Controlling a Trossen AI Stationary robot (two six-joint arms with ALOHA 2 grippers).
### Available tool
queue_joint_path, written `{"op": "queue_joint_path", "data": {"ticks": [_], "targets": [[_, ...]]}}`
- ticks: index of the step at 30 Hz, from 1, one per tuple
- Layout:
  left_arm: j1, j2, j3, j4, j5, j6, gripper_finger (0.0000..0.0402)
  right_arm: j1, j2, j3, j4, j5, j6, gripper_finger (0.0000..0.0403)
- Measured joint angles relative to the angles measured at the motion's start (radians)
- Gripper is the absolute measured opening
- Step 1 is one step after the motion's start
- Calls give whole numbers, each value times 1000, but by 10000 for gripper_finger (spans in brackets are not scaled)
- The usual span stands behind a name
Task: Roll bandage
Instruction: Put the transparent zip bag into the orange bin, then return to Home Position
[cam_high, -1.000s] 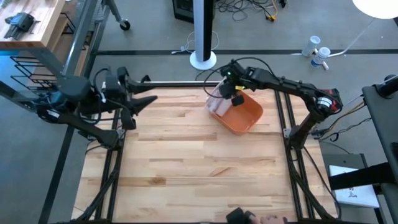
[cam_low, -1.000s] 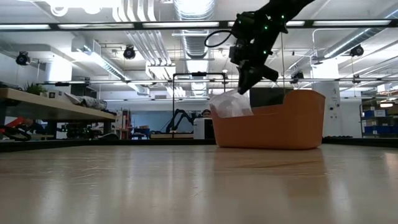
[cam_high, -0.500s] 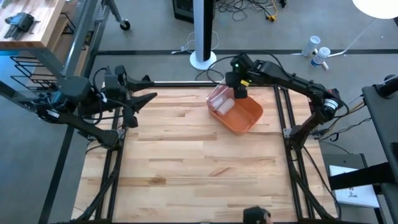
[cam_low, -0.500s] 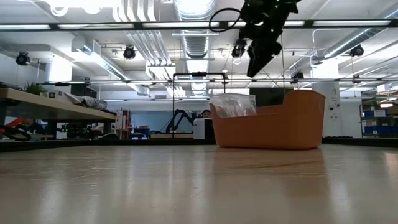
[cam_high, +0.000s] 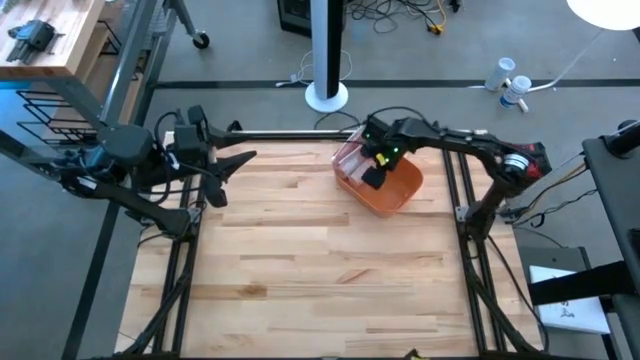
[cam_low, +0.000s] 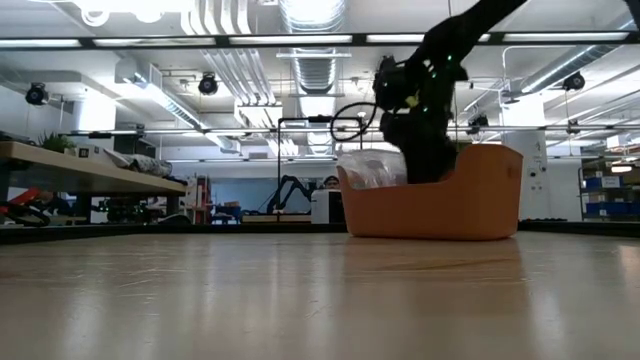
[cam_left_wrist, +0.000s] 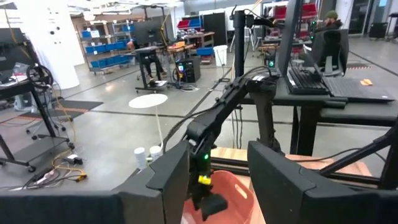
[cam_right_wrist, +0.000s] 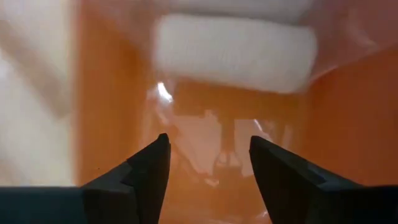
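Observation:
An orange bin (cam_high: 408, 192) stands near the table's far edge, just right of the middle. In it lies a clear plastic bag (cam_high: 350, 160) that leans on the bin's far-left wall. The right wrist view shows a white bandage roll (cam_right_wrist: 236, 53) through the plastic. My right gripper (cam_high: 372, 178) points down into the bin, open, its fingertips (cam_right_wrist: 208, 162) over the bin's bare floor just short of the roll. In the low view the bin's wall (cam_low: 450, 205) hides those fingertips. My left gripper (cam_high: 238, 163) hovers level and open above the table's far left, facing the bin. My right gripper stands open, pointing down inside the bin beside the clear plastic (cam_right_wrist: 205, 134). I cannot tell whether its fingertips touch the bin's floor.
Bare wooden tabletop (cam_high: 300, 270) spreads in front of the bin and to its left. A white pole on a round base (cam_high: 326, 95) stands on the floor beyond the far edge. Metal frame bars run along the table's left and right sides.
My right gripper held the bag up at the bin's far-left rim, then let go and rose; the bag settled into the bin. The gripper has since rolled about its wrist and come down into the bin, beside the bag.

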Motion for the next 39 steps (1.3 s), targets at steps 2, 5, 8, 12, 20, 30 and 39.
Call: {"op": "queue_joint_path", "data": {"ticks": [2, 5, 8, 12, 20, 30, 39], "targets": [[0, 1, 0, -1, 0, 0, 157, 1, 30, -3, 62, 2, 20, 207], [0, 1, 0, 0, -6, 0, 164, 2, 68, 21, 161, 47, 42, 213], [0, 1, 0, -1, -17, -1, 173, 2, 90, 61, 249, 117, 58, 222], [0, 0, 0, -1, -18, -1, 182, 2, 95, 116, 282, 133, 32, 231], [0, -10, 0, -36, -17, -27, 180, 15, 15, 182, 121, 68, -81, 227], [0, -17, 0, -38, -17, -31, 154, 173, -343, 136, 96, 32, -29, 199], [0, 11, 0, -12, -9, -59, 166, 436, -587, 71, 216, 25, 232, 191]]}}
